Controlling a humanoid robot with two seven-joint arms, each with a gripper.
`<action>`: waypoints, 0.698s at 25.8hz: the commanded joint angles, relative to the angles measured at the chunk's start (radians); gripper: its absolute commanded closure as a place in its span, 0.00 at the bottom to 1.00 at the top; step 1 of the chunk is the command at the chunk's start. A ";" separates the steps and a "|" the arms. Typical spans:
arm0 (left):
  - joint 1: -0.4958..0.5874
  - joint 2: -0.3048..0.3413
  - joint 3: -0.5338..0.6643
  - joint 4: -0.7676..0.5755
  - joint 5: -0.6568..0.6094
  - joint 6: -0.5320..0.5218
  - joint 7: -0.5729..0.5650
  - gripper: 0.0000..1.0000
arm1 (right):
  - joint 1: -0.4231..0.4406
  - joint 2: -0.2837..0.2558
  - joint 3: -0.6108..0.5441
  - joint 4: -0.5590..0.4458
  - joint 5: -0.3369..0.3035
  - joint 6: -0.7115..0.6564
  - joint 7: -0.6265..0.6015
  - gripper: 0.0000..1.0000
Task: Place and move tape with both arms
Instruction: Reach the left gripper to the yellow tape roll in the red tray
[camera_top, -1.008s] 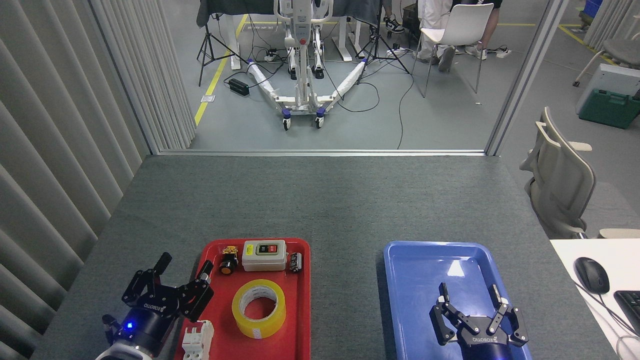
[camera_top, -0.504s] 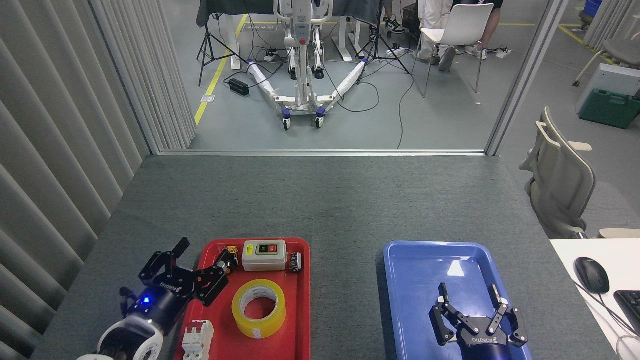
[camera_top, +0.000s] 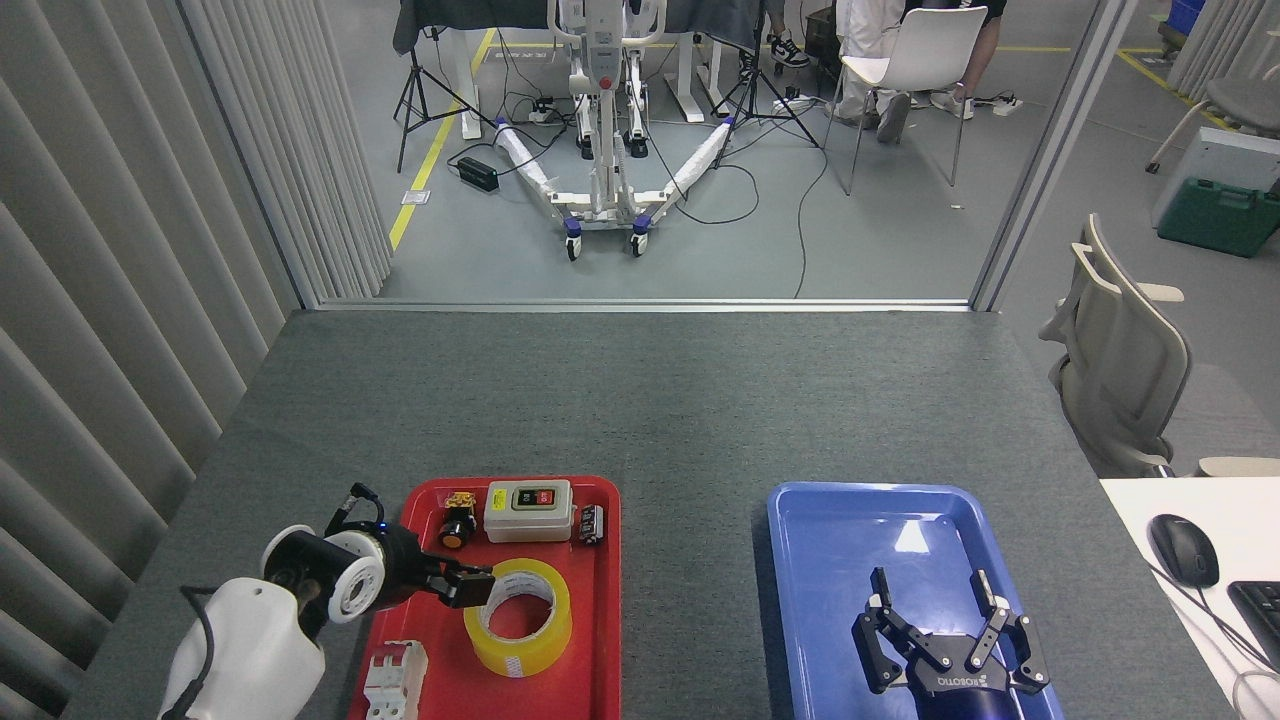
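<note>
Bright even overhead light; soft shadows; glare patch on blue tray (camera_top: 912, 538); sharp focus.

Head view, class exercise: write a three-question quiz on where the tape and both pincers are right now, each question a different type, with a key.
1. True or false: the tape lies flat in the blue tray.
2. Multiple choice: the left pincer is (A) over the blue tray, (B) at the tape's left rim, (C) above the push-button box.
3. Fill in: the right pincer, fingers spread, holds ____.

Key
1. False: it lies in the red tray.
2. B; whether it is closed cannot be told from here.
3. Nothing; it is over the blue tray.
</note>
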 joint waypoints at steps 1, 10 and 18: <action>-0.019 -0.040 -0.062 0.028 0.002 0.209 -0.042 0.00 | 0.001 0.005 0.000 0.000 0.004 0.001 0.001 0.00; -0.046 -0.060 -0.147 0.056 0.009 0.364 -0.068 0.00 | -0.001 0.002 -0.004 0.000 0.010 -0.006 0.002 0.00; -0.131 -0.085 -0.141 0.196 0.006 0.364 -0.175 0.01 | -0.002 0.000 -0.007 0.005 0.023 -0.023 0.002 0.00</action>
